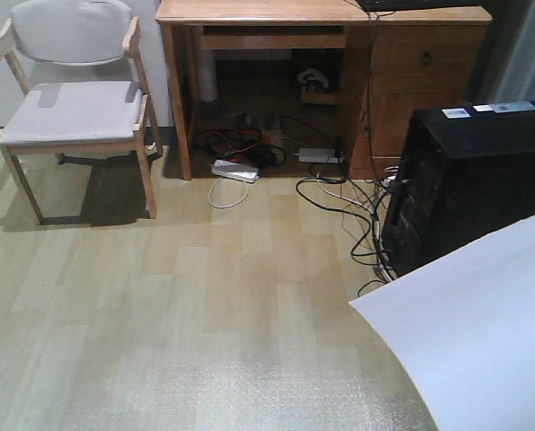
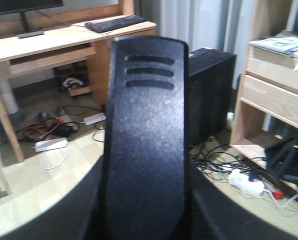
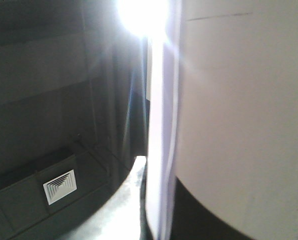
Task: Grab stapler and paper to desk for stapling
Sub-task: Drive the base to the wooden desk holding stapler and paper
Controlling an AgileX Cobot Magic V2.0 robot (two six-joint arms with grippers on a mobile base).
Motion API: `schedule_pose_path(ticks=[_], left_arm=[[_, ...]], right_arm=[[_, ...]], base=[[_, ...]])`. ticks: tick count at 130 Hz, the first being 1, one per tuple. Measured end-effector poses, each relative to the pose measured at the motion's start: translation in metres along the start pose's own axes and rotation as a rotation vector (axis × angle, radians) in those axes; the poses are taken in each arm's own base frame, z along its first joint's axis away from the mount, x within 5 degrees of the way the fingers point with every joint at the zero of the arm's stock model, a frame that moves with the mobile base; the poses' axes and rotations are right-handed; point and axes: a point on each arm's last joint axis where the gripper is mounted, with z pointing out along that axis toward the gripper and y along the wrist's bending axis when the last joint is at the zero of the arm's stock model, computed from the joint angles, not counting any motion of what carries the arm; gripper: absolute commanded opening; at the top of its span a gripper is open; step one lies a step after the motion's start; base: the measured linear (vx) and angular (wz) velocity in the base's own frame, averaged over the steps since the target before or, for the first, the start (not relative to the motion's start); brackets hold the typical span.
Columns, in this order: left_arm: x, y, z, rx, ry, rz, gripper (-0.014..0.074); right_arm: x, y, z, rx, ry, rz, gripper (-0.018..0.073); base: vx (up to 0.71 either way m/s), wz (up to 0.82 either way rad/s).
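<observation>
The black stapler [image 2: 146, 135] fills the middle of the left wrist view, standing upright with three slots near its top. My left gripper [image 2: 146, 222] is shut on it, its dark fingers flanking the lower part. The white paper [image 3: 161, 125] shows edge-on in the right wrist view, pinched in my shut right gripper [image 3: 161, 212], with a broad white face of it to the right. The same paper [image 1: 474, 332] juts into the front view's lower right corner. The light-wood desk [image 1: 267, 11] stands at the far side of the room, also seen as the desk [image 2: 44, 42] in the left wrist view.
A wooden chair [image 1: 74, 108] stands left of the desk. A black computer tower [image 1: 469, 184] sits on the floor to the right. A power strip [image 1: 234, 171] and tangled cables [image 1: 339, 193] lie under and before the desk. A keyboard [image 2: 116, 22] rests on the desk; a wooden shelf unit [image 2: 276, 95] stands right.
</observation>
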Motion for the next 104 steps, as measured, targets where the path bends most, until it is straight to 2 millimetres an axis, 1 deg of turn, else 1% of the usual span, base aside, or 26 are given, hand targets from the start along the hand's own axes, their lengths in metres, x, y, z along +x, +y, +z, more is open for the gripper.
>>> schedule_pose_path(ticks=[55, 104], left_arm=[[0.0000, 0.0000, 0.0000, 0.000, 0.000, 0.000, -0.0006], [0.0000, 0.0000, 0.0000, 0.000, 0.000, 0.000, -0.0006]], right_arm=[[0.0000, 0.0000, 0.0000, 0.000, 0.000, 0.000, -0.0007], [0.0000, 0.0000, 0.0000, 0.000, 0.000, 0.000, -0.0007]], base=[[0.15, 0.10], [0.32, -0.10]])
